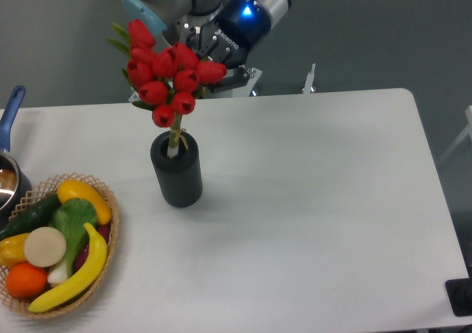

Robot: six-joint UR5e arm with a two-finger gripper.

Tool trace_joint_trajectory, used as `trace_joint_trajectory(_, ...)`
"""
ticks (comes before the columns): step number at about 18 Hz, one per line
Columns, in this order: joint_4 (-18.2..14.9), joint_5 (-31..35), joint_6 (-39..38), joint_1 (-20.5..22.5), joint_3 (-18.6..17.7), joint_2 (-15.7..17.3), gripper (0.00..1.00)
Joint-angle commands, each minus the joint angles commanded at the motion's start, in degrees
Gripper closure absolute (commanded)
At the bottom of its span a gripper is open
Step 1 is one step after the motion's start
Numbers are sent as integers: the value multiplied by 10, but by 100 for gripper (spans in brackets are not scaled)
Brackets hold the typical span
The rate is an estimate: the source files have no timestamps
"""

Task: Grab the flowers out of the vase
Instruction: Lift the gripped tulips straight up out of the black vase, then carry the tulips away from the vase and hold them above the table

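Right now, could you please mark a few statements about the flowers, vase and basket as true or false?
1. The flowers are fully clear of the vase. False: the stem ends still sit in its mouth.
2. The end effector is at the bunch. True.
3. The vase has tipped over. False: it stands upright.
4. A wicker basket of produce sits left of the vase. True.
5. The pot has a red handle. False: blue.
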Motion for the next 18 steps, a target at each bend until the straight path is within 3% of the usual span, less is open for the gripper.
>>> trace_joint_trajectory(6, 0, -2, -61, 8, 46, -2, 86)
trace_joint_trajectory(13, 5, 8, -74, 38, 124, -45, 86)
trace_joint_trajectory(16, 6, 117, -43, 40, 148, -51, 87)
trace_joint_trajectory(18, 7, 146, -33, 40, 164, -63, 87)
